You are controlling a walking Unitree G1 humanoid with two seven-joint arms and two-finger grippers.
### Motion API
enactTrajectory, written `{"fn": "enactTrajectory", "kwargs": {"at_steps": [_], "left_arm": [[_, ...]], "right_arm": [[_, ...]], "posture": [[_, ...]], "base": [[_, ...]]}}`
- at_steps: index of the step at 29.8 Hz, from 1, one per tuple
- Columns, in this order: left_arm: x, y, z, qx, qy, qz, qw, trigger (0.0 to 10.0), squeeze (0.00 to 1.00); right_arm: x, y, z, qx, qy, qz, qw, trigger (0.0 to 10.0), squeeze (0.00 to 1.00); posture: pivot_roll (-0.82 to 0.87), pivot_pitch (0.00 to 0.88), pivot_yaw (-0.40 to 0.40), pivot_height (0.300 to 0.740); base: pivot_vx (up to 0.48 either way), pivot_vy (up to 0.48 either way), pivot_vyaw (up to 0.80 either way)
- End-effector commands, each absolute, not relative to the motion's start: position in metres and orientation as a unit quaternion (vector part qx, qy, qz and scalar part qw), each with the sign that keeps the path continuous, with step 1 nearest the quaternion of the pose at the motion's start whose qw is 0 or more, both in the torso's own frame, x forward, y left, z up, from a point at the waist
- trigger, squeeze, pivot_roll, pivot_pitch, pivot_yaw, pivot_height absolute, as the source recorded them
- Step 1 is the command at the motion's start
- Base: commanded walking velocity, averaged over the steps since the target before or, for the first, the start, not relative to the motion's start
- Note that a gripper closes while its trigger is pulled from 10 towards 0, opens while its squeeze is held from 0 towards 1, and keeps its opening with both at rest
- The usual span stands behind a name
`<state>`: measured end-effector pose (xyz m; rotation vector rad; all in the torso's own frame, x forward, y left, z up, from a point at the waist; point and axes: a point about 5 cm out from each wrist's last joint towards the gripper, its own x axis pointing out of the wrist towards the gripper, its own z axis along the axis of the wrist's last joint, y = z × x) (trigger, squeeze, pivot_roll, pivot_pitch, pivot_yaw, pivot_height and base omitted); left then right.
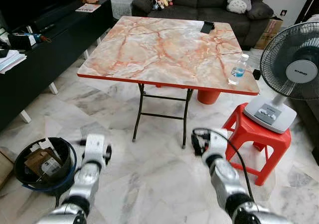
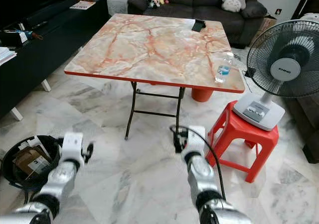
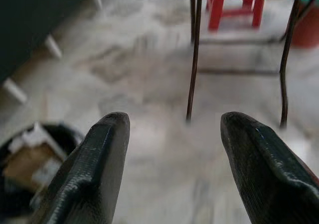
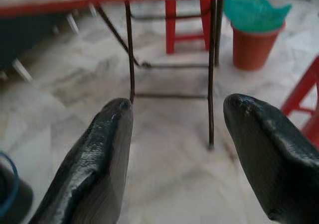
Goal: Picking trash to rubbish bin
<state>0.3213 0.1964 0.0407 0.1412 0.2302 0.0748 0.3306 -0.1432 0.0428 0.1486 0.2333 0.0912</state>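
A clear plastic water bottle (image 1: 238, 68) stands upright near the right front edge of the marble-topped folding table (image 1: 164, 50). A black rubbish bin (image 1: 18, 170) holding cardboard and paper scraps sits on the floor at my lower left, just beside my left arm (image 1: 88, 171). My left gripper (image 3: 172, 122) is open and empty, high over the floor and facing the table legs. My right gripper (image 4: 177, 104) is also open and empty, held in front of the table, about level with its top.
A small black object (image 1: 207, 27) lies at the table's far right. An orange bin with a green liner (image 4: 254, 35) stands under the table. A fan (image 1: 291, 72) sits on a red stool (image 1: 256, 139) at right. A black TV console (image 1: 45, 50) runs along the left.
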Motion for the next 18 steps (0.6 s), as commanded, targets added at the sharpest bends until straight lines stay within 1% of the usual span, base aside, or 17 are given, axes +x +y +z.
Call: {"fn": "enactTrajectory", "kwargs": {"at_steps": [1,6,10,14,18], "left_arm": [[0.325,0.194,0.047,0.061,0.096,0.043,0.993,10.0,0.0],[0.332,0.188,0.057,0.053,0.071,0.039,0.995,10.0,0.0],[0.335,0.183,0.062,0.055,0.053,0.031,0.997,10.0,0.0],[0.337,0.179,0.066,0.061,0.041,0.019,0.997,10.0,0.0],[0.339,0.174,0.069,0.064,0.032,0.01,0.997,10.0,0.0]], "right_arm": [[0.339,-0.143,0.056,0.079,0.087,0.042,0.992,10.0,0.0],[0.347,-0.136,0.069,0.079,0.061,0.053,0.994,10.0,0.0],[0.349,-0.134,0.076,0.086,0.03,0.053,0.994,10.0,0.0],[0.351,-0.133,0.081,0.088,0.019,0.058,0.994,10.0,0.0],[0.353,-0.133,0.085,0.088,0.009,0.062,0.994,10.0,0.0]], "posture": [[0.08,0.034,-0.065,0.74],[0.08,0.041,-0.069,0.74],[0.09,0.049,-0.072,0.74],[0.09,0.052,-0.072,0.74],[0.08,0.054,-0.072,0.74]], "base": [[0.251,0.0,-0.43],[0.256,0.0,-0.8],[0.289,0.0,0.0],[0.332,0.0,0.0],[0.344,0.0,-0.66]]}}
